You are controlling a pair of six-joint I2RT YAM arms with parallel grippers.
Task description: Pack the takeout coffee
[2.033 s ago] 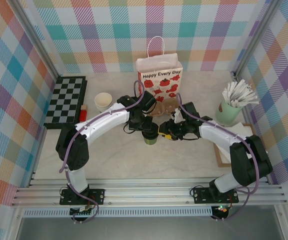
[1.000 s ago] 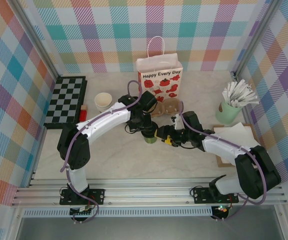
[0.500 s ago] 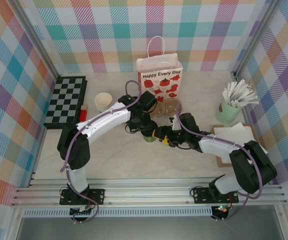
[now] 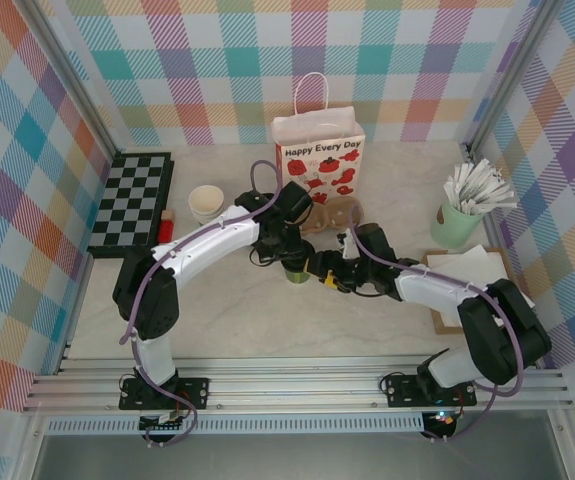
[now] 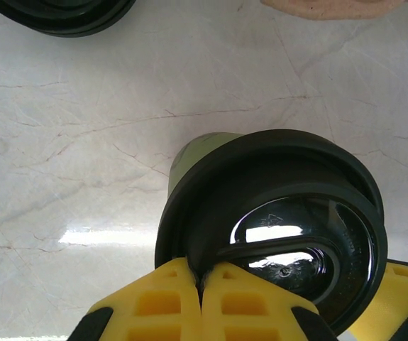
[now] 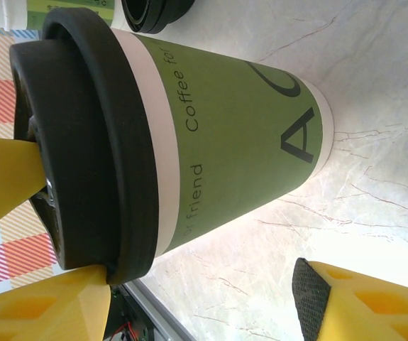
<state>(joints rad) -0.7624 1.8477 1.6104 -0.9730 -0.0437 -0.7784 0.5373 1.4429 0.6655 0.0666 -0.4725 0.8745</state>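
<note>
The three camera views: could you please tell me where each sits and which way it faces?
Top external: above and behind the robot, looking down on both arms and the takeout coffee.
Left wrist: over the coffee, looking down onto its lid; shut left gripper at bottom.
Right wrist: low, facing the coffee's side; open right gripper at bottom.
Shared: all three show the coffee.

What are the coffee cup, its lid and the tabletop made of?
The coffee cup looks like paper: matte printed green wall. Its lid seems plastic: black, moulded, glossy glare. The tabletop is pale, veined like marble, shiny; possibly laminate.
</note>
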